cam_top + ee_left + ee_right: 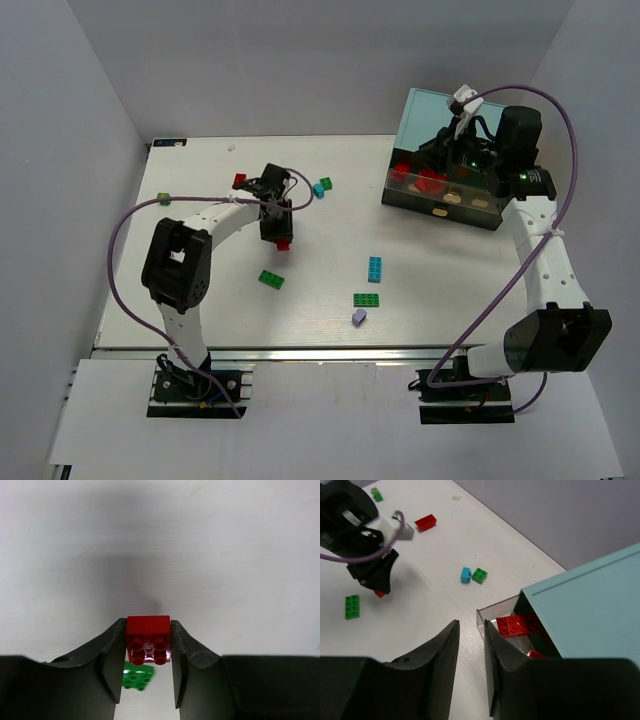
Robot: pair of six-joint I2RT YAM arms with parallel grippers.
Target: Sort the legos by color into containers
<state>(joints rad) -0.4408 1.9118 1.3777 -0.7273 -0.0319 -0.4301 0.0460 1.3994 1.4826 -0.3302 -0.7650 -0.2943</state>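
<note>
My left gripper point(148, 630) is clamped on a red brick point(148, 642). The brick is glossy, its four studs face my camera, and it seems lifted off the table point(200, 300), with a green brick point(136, 676) below. Only its smooth sides are pinched, so a quick swing toward the open drawer point(440, 208) at 2 o'clock could twist it loose. My right gripper point(471, 625) hovers there, slightly parted and empty.

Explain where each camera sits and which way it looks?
Top: above and behind the arms, looking down on the table; left arm and right arm show.
Left wrist: on the left arm, looking along the left pincer at the red brick it grips; only its fingers show.
Right wrist: on the right arm, looking past the right pincer at the open drawer of the cabinet.
Shared: top and right wrist views both show that red brick.
</note>
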